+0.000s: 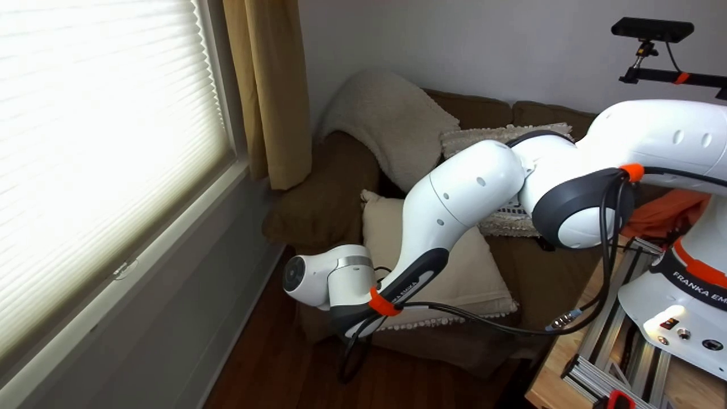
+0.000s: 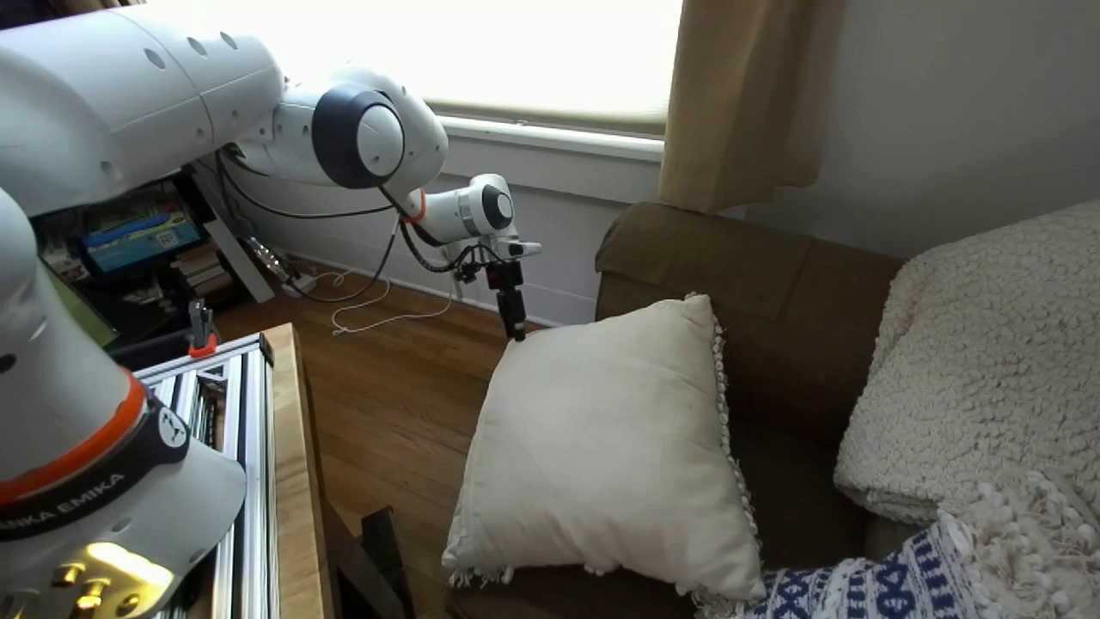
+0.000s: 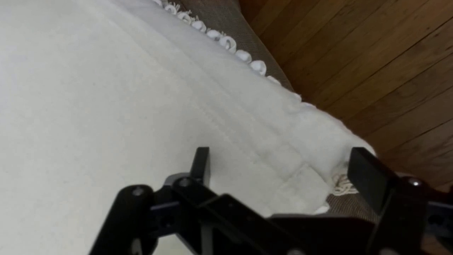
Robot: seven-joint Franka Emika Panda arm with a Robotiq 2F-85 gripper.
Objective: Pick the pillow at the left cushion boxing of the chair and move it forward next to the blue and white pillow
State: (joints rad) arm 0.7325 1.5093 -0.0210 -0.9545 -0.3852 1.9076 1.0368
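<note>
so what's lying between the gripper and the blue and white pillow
In an exterior view, the cream fringed pillow lies between the gripper and the blue and white pillow.

The large square cream-beige fabric pillow (image 2: 601,438), fringed along its edges, lies broad face up on the seat of the wide brown fabric-upholstered armchair (image 2: 713,266), below the black two-fingered pincer (image 3: 281,152); one corner shows between the pincer's parted tips in the wrist view, though whether they touch it cannot be told; the rest spreads away from them; the square navy-blue and white woven pillow (image 2: 894,585), pale-fringed and only partly in view, sits well apart from the pincer, by the cream pillow's diagonally opposite corner; the armchair's padded arm stands near the pincer, its backrest well beyond.
</note>
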